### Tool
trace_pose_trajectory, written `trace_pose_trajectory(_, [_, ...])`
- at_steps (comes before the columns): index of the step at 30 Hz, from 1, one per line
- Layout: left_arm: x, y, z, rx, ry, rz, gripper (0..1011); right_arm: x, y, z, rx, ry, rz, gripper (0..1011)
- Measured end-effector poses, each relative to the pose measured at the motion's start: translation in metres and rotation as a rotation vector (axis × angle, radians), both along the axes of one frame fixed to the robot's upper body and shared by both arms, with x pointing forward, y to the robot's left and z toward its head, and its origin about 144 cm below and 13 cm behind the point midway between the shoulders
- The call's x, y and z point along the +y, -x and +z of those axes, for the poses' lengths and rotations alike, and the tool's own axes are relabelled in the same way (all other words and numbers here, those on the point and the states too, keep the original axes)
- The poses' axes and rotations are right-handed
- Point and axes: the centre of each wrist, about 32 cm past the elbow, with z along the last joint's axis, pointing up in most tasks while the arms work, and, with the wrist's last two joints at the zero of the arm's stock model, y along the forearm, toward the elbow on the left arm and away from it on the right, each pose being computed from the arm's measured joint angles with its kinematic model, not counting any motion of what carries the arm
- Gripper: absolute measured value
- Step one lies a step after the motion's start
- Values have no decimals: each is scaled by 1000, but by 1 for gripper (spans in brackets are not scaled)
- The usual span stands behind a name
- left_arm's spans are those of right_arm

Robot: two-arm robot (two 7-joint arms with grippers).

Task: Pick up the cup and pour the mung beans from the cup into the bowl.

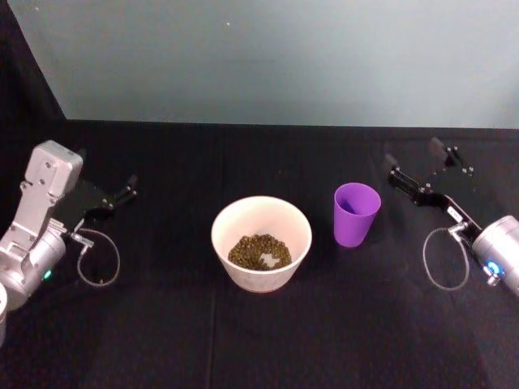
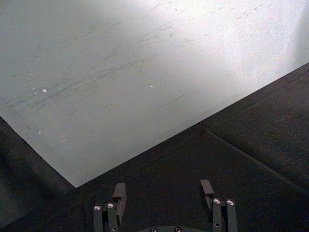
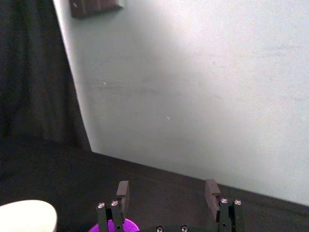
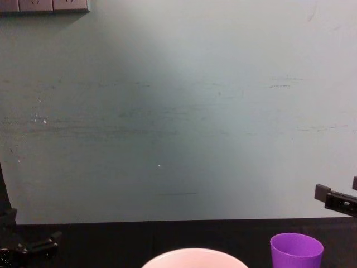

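**Beans in bowl, cup upright beside it**

Smooth, pale, wide round bowl [image 1: 261,241] on black cloth surface [image 1: 259,340], holding small heap of mung beans [image 1: 259,251]. Just right of bowl, apart from it: purple tapered plastic cup [image 1: 356,213], upright. Further right of bowl, right gripper [image 1: 418,170], fingers [image 3: 122,192] spread wide, holding nothing. Left of bowl, well apart, left gripper [image 1: 128,188], fingers likewise spread, empty.

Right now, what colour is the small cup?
Bright purple plastic cup, clearest in the head view.

silver arms [image 1: 32,235], black jaws, grey cable loops [image 1: 444,259], silver screws.
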Motion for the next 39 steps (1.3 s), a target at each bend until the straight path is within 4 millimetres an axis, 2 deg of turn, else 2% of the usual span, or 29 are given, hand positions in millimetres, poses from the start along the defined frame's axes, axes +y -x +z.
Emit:
trace_pose_trajectory(11, [0,0,0,0,0,0,1000,1,-8,-5,81,18,-52,1002])
trace_pose_trajectory(39, [0,0,0,0,0,0,1000,1,-7,-4,75,15,-49,1002])
